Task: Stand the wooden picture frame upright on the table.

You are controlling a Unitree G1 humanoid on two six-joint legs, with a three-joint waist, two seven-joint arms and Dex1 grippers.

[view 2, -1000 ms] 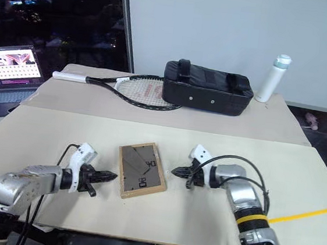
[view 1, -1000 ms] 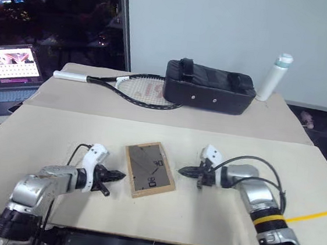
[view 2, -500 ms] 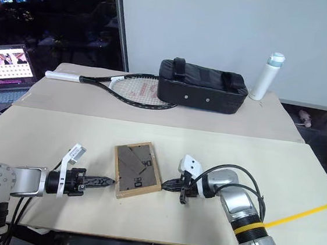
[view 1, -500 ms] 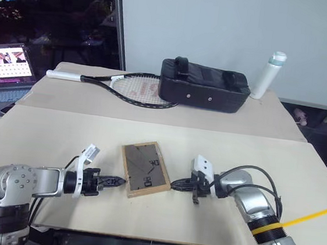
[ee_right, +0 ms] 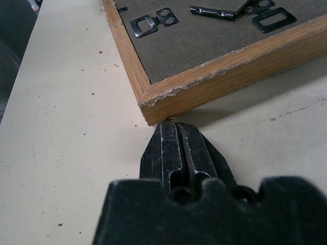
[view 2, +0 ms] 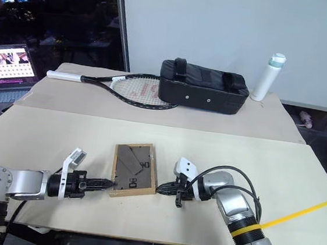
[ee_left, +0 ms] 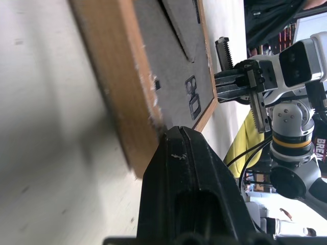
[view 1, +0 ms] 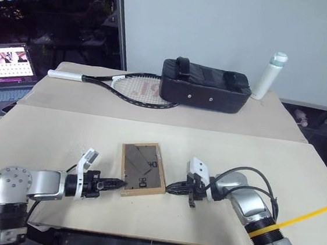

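Note:
The wooden picture frame [view 1: 143, 168] lies flat on the table [view 1: 235, 159], grey-brown back up, with its metal clips and folded stand showing. My left gripper [view 1: 119, 183] is shut, and its tip touches the frame's near left edge; in the left wrist view the fingertips [ee_left: 173, 135] press against the wood [ee_left: 110, 76]. My right gripper [view 1: 172, 188] is also shut, with its tip at the frame's near right corner; in the right wrist view the fingertips [ee_right: 171, 128] sit just under that corner [ee_right: 153, 115]. Neither gripper holds anything.
On the far table lie a tennis racket [view 1: 126, 87], a black bag [view 1: 204, 92] and a white bottle [view 1: 270, 75]. A laptop [view 1: 8, 68] stands at the far left. A yellow strip [view 1: 312, 214] crosses the table's right edge. A seam runs between the two tabletops.
Both grippers have closed in on the frame from either side and now touch its near corners. The left wrist has rolled. The frame has turned a little squarer to me.

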